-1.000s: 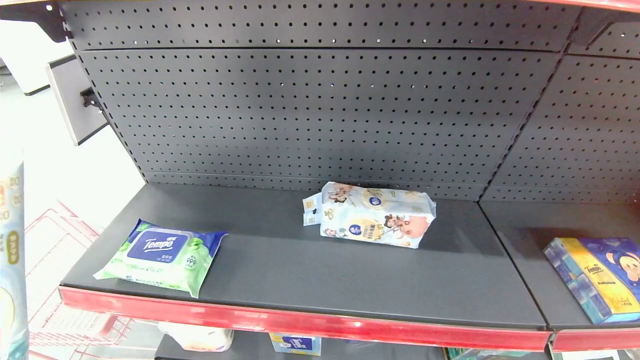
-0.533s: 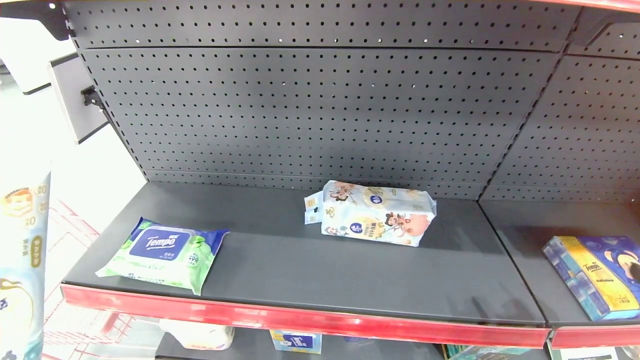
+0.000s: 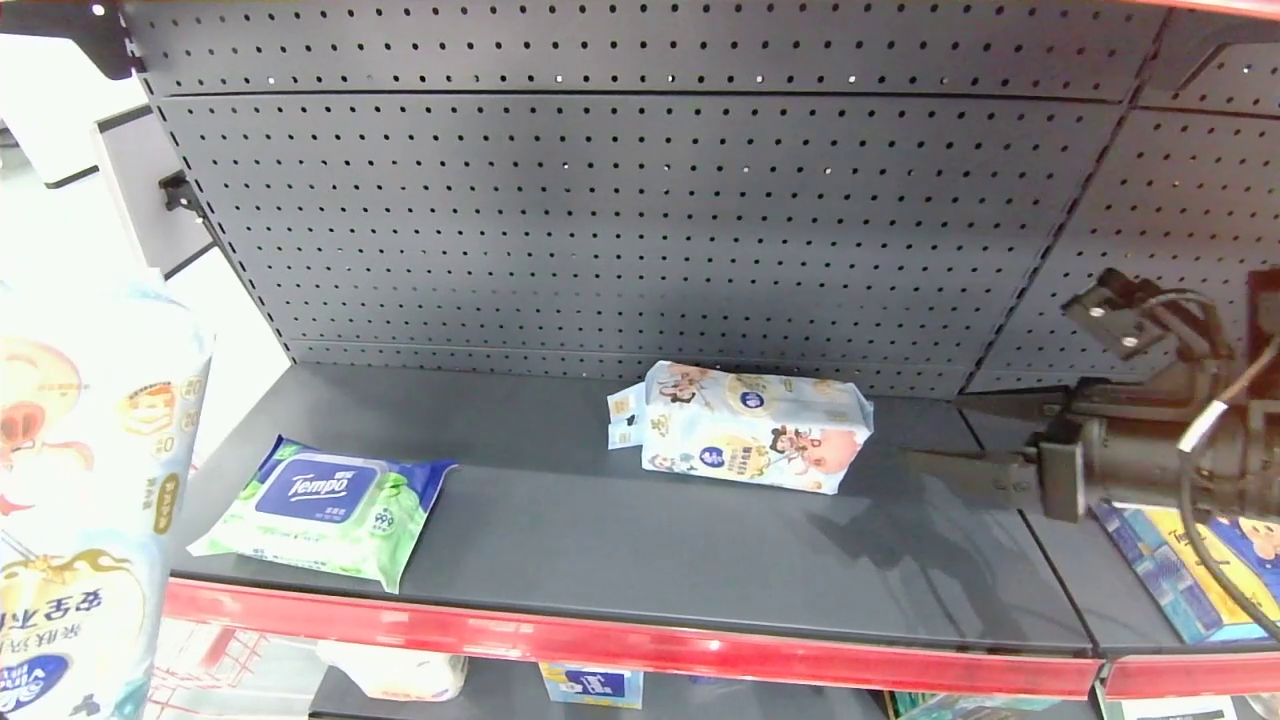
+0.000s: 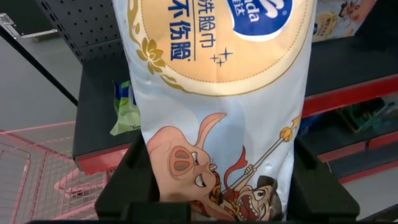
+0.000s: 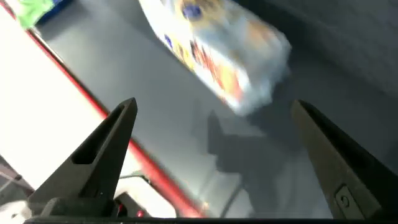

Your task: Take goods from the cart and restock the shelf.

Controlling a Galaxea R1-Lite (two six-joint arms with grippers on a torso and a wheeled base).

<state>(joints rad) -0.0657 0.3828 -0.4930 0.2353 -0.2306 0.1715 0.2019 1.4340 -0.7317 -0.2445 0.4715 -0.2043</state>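
Bright light; glare streaks the red shelf edge, the left aisle washes out, the right gripper shadows the shelf.

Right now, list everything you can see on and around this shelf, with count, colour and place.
shelf: one, dark grey with red front edge, ahead
wet wipes pack: one, green and blue, flat at the shelf's front left
cartoon tissue pack: one, white, printed, middle back of the shelf
tissue box: one, blue and yellow, right shelf section, partly behind the right arm
white pack: one, level below
blue box: one, level below
cart: one, red wire, left of the shelf
held pack: one, white, printed
left gripper: black, shut on held pack
right gripper: black, open, over the shelf
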